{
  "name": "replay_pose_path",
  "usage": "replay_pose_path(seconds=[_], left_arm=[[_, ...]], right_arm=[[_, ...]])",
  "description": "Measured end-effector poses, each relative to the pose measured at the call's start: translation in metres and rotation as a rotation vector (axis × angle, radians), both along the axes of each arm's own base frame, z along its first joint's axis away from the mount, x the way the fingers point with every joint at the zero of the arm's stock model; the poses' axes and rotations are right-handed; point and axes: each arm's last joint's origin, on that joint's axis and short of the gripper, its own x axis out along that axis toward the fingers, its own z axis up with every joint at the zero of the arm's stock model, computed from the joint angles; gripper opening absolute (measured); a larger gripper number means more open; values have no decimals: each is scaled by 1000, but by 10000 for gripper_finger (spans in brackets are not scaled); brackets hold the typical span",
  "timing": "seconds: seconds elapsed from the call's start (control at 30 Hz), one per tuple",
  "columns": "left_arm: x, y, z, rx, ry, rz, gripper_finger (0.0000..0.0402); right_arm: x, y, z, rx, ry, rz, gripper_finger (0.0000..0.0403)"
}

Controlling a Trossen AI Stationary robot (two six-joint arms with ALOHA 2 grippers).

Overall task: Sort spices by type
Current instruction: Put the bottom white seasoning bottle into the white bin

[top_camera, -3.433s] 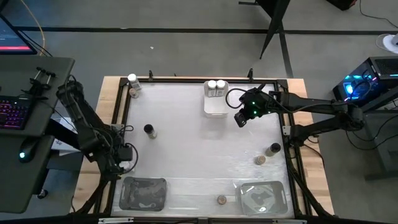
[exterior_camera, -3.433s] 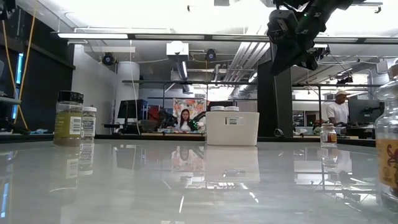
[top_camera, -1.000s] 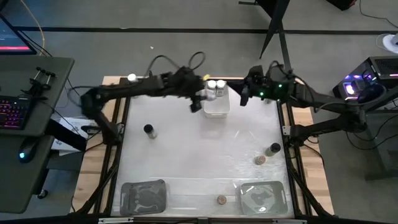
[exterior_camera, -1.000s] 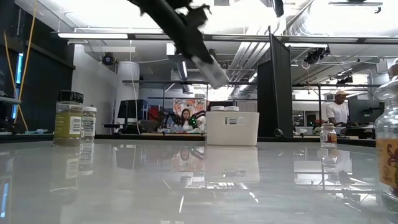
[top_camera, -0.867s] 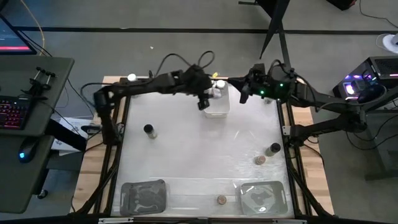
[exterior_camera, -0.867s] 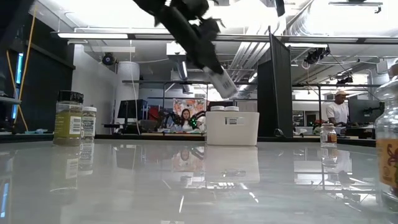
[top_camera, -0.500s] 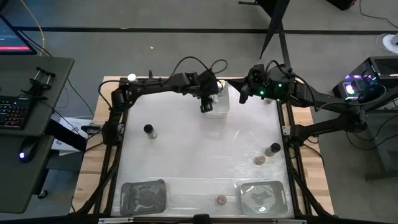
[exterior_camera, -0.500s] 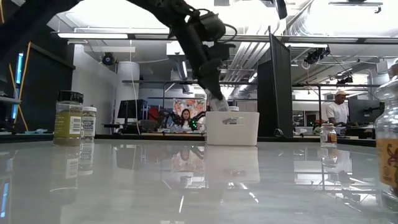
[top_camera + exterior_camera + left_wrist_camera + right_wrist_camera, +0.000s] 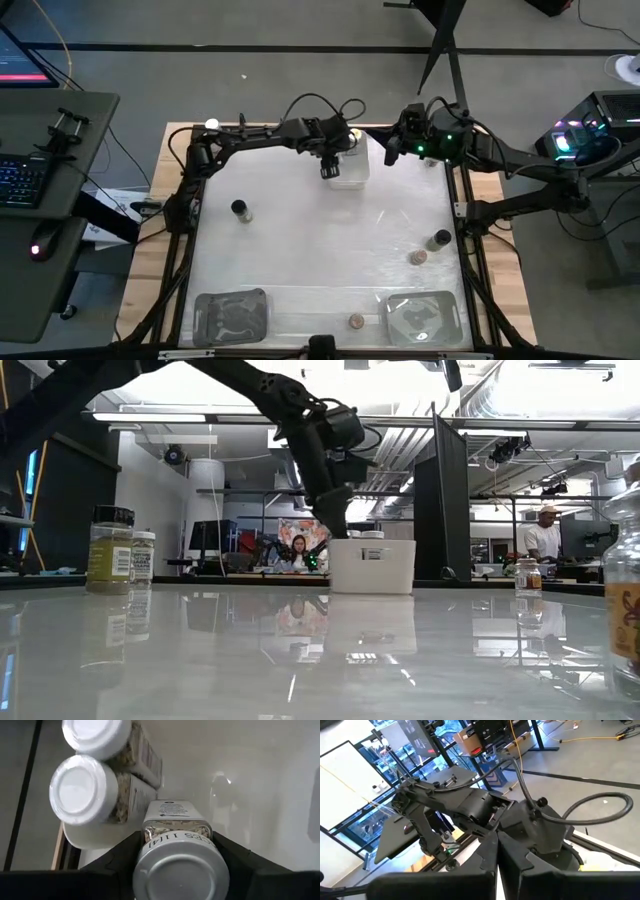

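Note:
My left gripper [image 9: 331, 168] reaches down into the white tray [image 9: 350, 178] at the table's far edge, opening around a silver-topped spice jar [image 9: 176, 822]. Two white-topped jars [image 9: 78, 790] [image 9: 95, 737] stand in that tray right beside it. In the low view the left gripper [image 9: 338, 520] dips behind the tray wall [image 9: 373, 567]. My right gripper [image 9: 392, 153] hangs shut and empty over the far right of the table. Loose jars stand upright on the table: a black-topped one [image 9: 239, 208], a dark-topped one [image 9: 441, 239] and two brown-topped ones [image 9: 418, 257] [image 9: 355, 321]. My left gripper has the silver-topped jar between its two fingers [image 9: 119, 862] at its upper end, just under the cap [image 9: 181, 870]. The fingers come from above, pointing down. The jar is inside the tray; whether its bottom rests on the tray floor is hidden.
Another white-topped jar [image 9: 212, 126] stands at the far left corner. A dark grey tray and a clear one [image 9: 232, 312] [image 9: 424, 316] lie along the near edge. Open tabletop [image 9: 320, 250] spans the middle. People sit and stand in the room beyond the table.
My left gripper has moved a long way toward the table's right and far edge, to the white tray. The jar between its fingers has gone down behind the tray wall.

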Motion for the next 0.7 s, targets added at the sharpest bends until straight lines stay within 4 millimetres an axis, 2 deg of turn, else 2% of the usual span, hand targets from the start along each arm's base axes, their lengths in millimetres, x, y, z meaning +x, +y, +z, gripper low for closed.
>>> replay_pose_path(seconds=[0.1,0.2,0.43,0.7], left_arm=[[2,1,0,21,-14,-22,234],[3,1,1,35,-13,-45,253],[6,1,8,55,-34,-67,257],[11,3,35,80,-77,-69,258]], right_arm=[[0,0,0,0,0,0,0],[0,0,0,0,0,0,0],[0,0,0,0,1,0,0],[0,0,0,-4,3,2,0]])
